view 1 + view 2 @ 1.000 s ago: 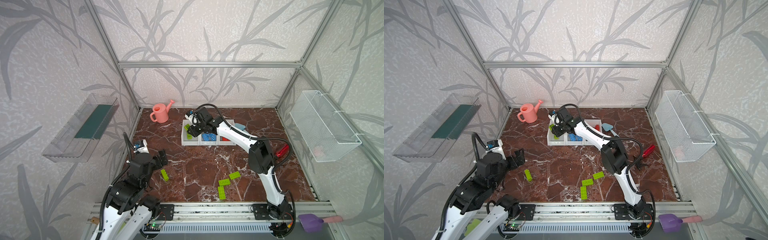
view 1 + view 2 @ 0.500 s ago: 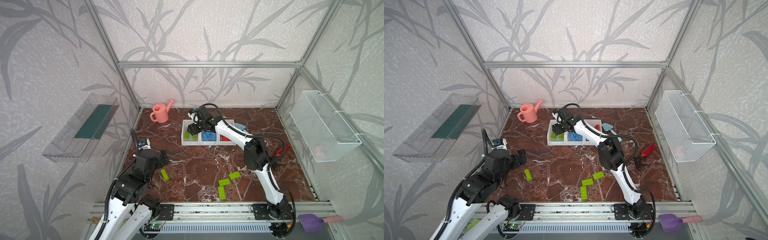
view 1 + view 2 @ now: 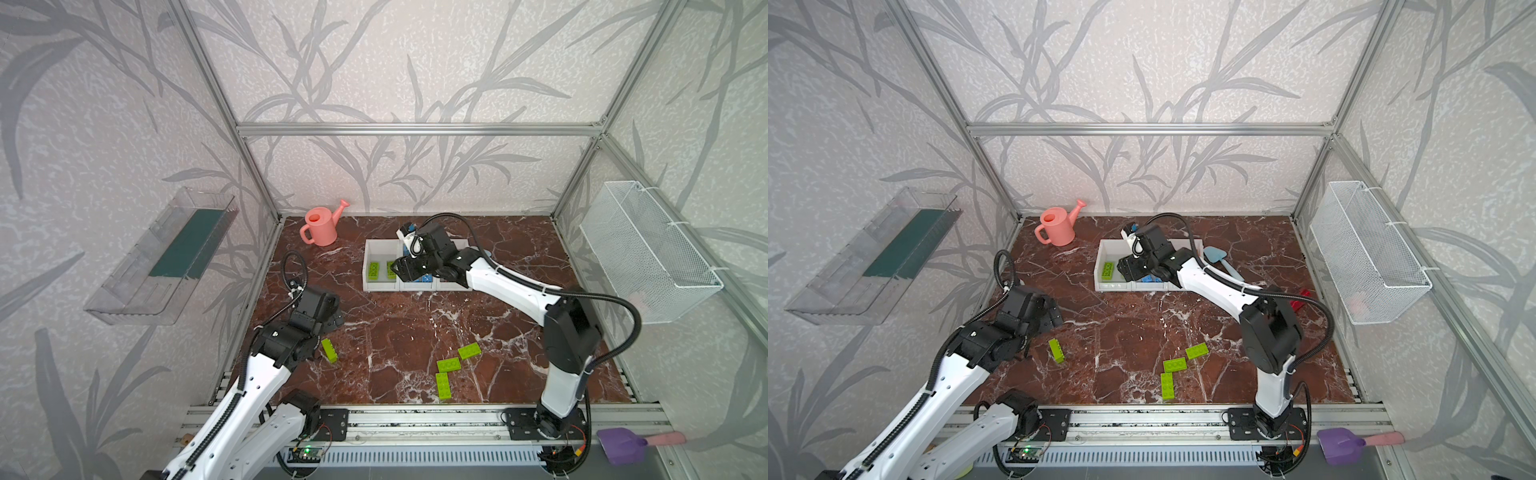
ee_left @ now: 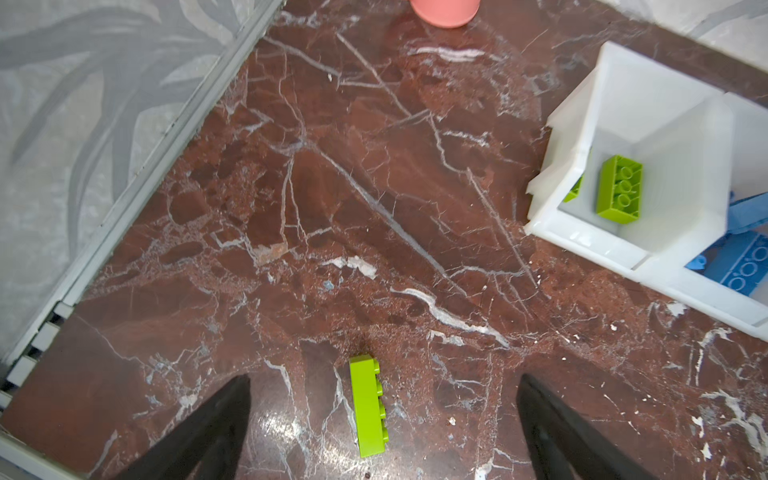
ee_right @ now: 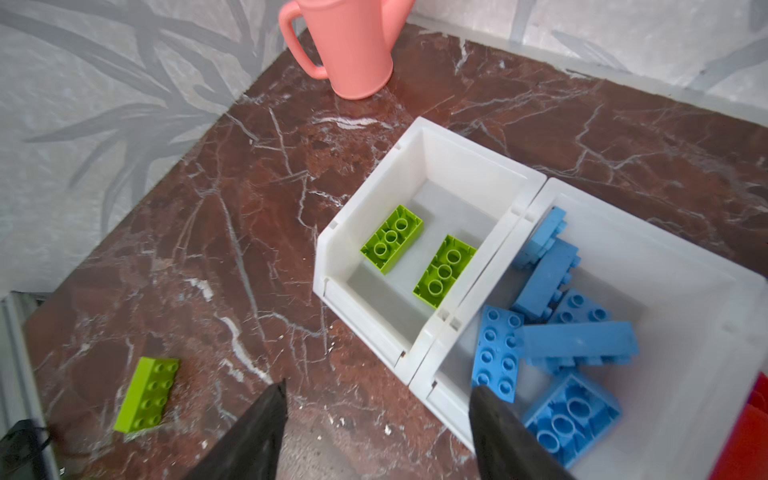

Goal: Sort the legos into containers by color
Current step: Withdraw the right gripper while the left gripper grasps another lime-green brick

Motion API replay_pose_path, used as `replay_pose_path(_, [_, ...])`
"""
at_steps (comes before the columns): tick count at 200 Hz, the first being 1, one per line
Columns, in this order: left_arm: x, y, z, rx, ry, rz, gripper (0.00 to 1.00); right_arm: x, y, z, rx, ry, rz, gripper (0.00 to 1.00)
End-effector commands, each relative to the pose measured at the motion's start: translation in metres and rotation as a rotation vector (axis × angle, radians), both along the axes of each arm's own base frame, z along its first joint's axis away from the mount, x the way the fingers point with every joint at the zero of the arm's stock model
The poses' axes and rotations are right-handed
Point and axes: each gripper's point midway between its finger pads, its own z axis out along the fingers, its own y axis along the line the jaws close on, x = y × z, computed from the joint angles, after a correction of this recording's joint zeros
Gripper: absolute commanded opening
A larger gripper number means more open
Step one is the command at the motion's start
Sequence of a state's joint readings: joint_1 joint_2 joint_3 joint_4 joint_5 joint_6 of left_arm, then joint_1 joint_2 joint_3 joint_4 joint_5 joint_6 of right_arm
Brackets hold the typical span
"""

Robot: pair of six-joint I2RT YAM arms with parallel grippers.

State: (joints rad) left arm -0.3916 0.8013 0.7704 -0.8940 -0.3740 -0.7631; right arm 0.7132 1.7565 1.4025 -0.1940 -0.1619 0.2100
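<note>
1. Carrying everything is the marble counter point(image 3: 395, 328). It is hard and glossy, so a nudged brick would probably slide rather than tip.
2. Bins point(image 3: 367, 266): three white bins stand joined in a row at the back of the counter. The left one holds two green bricks point(image 5: 391, 239) and the middle one a heap of blue bricks point(image 5: 577, 340). The arm mostly hides the third.
3. Right hand point(image 5: 378, 386): it hovers by the front lip where the left and middle bins meet, jaws partly apart and empty.
4. Left hand point(image 4: 384, 380): its jaws are spread wide and hold nothing. It is poised over a loose brick point(image 4: 368, 405), green, which seems to lie on its long side, untouched.
5. Three more loose greens point(image 3: 449, 365) cluster near the right arm's base, studs up.
6. Handling (judged): the bricks are rigid, light, smooth-walled and not fragile. Take hold across the narrow width at mid-length, on flat faces rather than studs. An off-centre closure may send one skating.
</note>
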Motion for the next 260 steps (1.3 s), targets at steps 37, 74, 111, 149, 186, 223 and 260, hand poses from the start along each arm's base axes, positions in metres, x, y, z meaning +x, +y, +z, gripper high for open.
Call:
replay_pose_path(37, [-0.008, 0.001, -0.06, -0.081, 0.061, 0.144, 0.9, -0.054, -0.059, -0.008, 0.086, -0.029, -0.084, 0.71])
replay_pose_path(74, [-0.004, -0.008, -0.089, -0.091, 0.142, 0.132, 0.8, -0.085, -0.093, -0.038, 0.056, -0.01, -0.12, 0.71])
replay_pose_path(111, [-0.002, -0.015, -0.111, -0.091, 0.229, 0.136, 0.71, -0.1, -0.107, -0.051, 0.056, -0.003, -0.13, 0.71])
replay_pose_path(149, [-0.007, -0.02, -0.135, -0.077, 0.342, 0.137, 0.59, -0.098, -0.105, -0.052, 0.047, -0.007, -0.123, 0.71])
replay_pose_path(186, [-0.01, -0.021, -0.145, -0.076, 0.369, 0.138, 0.48, -0.098, -0.108, -0.056, 0.034, -0.009, -0.127, 0.71])
replay_pose_path(223, [-0.004, -0.023, -0.135, -0.087, 0.335, 0.115, 0.28, -0.099, -0.108, -0.056, 0.039, -0.009, -0.128, 0.71])
replay_pose_path(260, [0.007, -0.029, -0.11, -0.114, 0.27, 0.087, 0.0, -0.1, -0.108, -0.057, 0.045, -0.005, -0.128, 0.71])
